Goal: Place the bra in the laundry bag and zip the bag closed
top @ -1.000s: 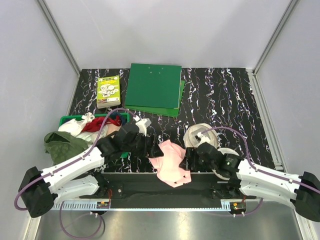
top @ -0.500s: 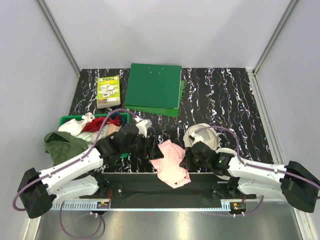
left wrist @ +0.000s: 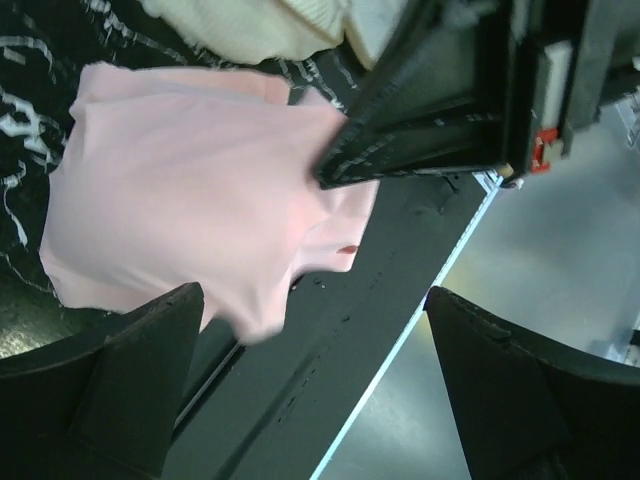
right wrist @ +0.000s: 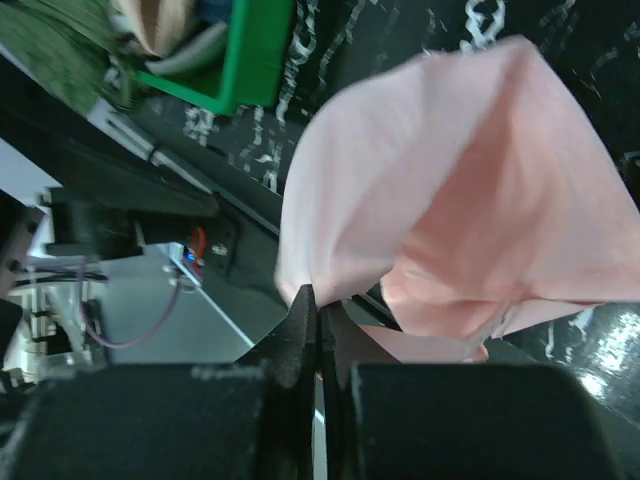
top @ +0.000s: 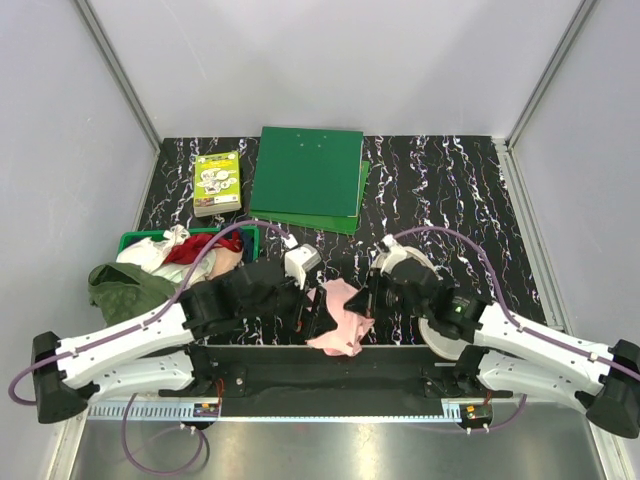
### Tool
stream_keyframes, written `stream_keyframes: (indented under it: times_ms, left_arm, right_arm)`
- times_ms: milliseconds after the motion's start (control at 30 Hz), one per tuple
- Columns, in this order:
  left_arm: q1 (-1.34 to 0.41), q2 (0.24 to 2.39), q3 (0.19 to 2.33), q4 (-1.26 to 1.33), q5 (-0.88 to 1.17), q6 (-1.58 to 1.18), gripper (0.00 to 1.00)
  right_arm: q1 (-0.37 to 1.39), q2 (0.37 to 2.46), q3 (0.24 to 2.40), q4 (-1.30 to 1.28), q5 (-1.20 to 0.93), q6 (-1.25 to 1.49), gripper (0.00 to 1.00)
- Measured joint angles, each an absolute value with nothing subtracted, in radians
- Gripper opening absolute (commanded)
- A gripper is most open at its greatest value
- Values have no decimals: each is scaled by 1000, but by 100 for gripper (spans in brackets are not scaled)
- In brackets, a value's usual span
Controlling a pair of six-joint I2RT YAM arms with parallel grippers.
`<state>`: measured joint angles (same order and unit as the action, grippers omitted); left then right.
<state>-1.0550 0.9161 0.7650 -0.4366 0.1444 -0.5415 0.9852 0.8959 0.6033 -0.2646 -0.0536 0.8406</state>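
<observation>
The white-and-black left arm [top: 130, 340] is extended low from the near left corner toward the middle. At its end the black two-finger left hand [top: 312, 312] is held with its fingers [left wrist: 140, 380] spread wide apart. The white-and-black right arm [top: 530, 345] is extended from the near right corner. The black right hand [top: 370, 298] is pointed leftward, its fingers [right wrist: 300, 335] pressed together on an edge of the light pink soft fabric bra [right wrist: 450, 180]. The two hands are set near each other.

Green folders [top: 306, 175] far centre; small box [top: 217, 183] just left; green basket [top: 140, 237] (clothes heaped) near-left.
</observation>
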Motion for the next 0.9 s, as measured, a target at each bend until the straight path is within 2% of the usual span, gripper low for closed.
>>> stream_keyframes:
  times_ms: [267,633,700,767,867,900]
  left_arm:
    - [-1233,833,798,-448,-114,-439,99]
    - [-1301,962,802,-479,-337,-373,97]
    - [-1301,979,802,-479,-364,-360,88]
    - [-1301,993,802,-477,-385,-344,72]
    - [-1301,1017,802,-468,-404,-322,58]
    - [-1301,1024,802,-464,-405,-317,49]
  right_arm:
    - [964,891,689,-285,-73,889,0]
    - [957,818,694,-287,-118,947,0]
    - [956,814,694,-286,-126,952,0]
    - [956,809,694,-286,-133,959,0]
    - [956,797,694,-284,-144,968,0]
    - [956,794,694,-283,-146,970,0]
